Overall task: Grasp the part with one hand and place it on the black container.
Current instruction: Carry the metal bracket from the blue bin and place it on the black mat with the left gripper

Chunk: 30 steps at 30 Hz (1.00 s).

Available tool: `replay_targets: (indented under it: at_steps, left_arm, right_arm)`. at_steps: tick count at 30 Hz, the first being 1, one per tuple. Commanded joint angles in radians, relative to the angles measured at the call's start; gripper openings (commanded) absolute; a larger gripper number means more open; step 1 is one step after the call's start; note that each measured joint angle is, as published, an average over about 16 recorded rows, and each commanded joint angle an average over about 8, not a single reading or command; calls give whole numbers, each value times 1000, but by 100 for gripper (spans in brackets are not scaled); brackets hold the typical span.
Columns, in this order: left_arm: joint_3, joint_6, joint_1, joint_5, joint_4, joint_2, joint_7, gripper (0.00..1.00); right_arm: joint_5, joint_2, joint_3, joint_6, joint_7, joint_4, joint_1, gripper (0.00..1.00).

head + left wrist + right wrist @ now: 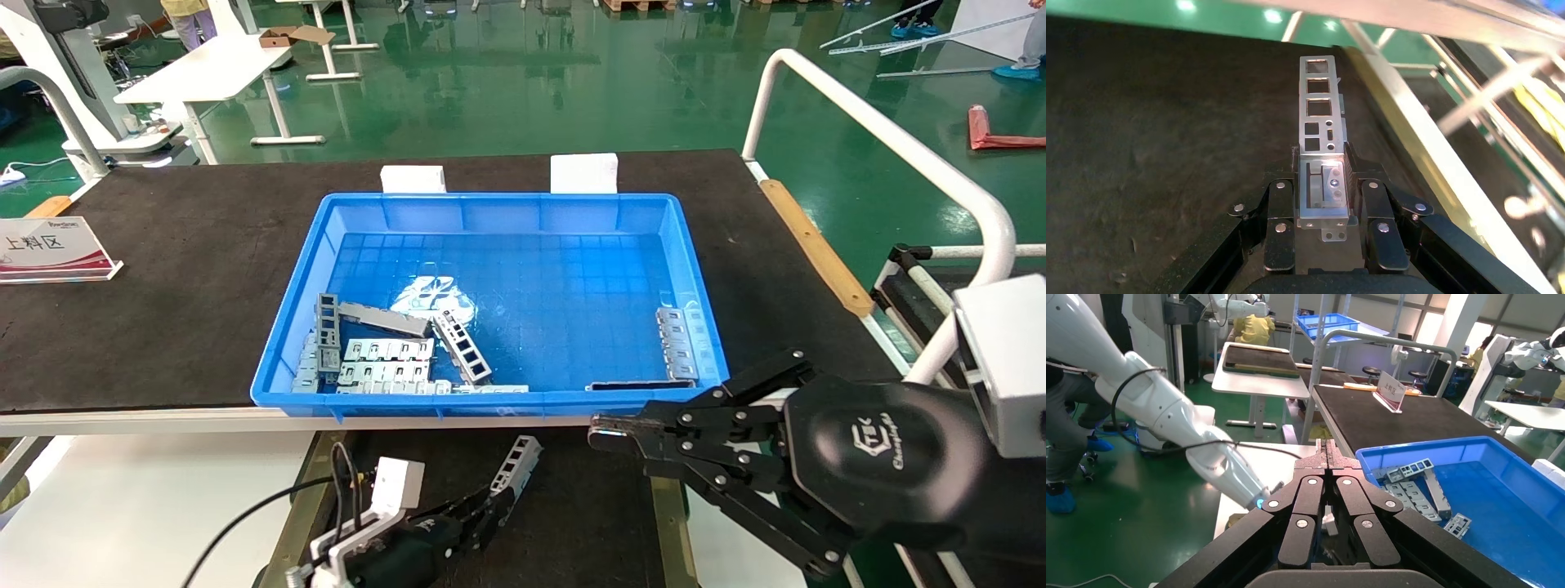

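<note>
My left gripper (490, 506) is shut on the part (516, 465), a slim silver ladder-like strip with square windows. It holds the part over the black container (572, 523), a flat dark tray with olive-brass rails below the table's front edge. In the left wrist view the part (1321, 122) sticks out forward from between the fingers (1281, 208), just above the dark matte tray bottom (1156, 153). My right gripper (601, 433) is shut and empty, hovering at the blue crate's near right corner; it also shows in the right wrist view (1326, 454).
A blue plastic crate (507, 204) sits on the black-topped table, holding several more grey metal parts (384, 359) at its near left and right. A sign stand (49, 249) is at the table's left. A white rail (891, 147) runs on the right.
</note>
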Motion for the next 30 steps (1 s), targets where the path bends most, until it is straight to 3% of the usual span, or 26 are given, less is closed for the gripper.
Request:
replay_targets:
  at_steps: [1,13,27,30]
  left_arm:
    - [-20,-43,13,-16,12,32,-3,0]
    - [-120,-172,35,-42,122,182,0,0]
    - [-209,-194,35,-30,229,281,21,0]
    - [-218,-190,35,-28,243,291,24,9]
  right_arm:
    - [0,0,0,0,0,0,0,0]
    - [1,0,-1,0,0,0,0,0]
    - [1,1,-2,1,-1,0,0,0]
    - [1,1,-2,1,-1,0,0,7]
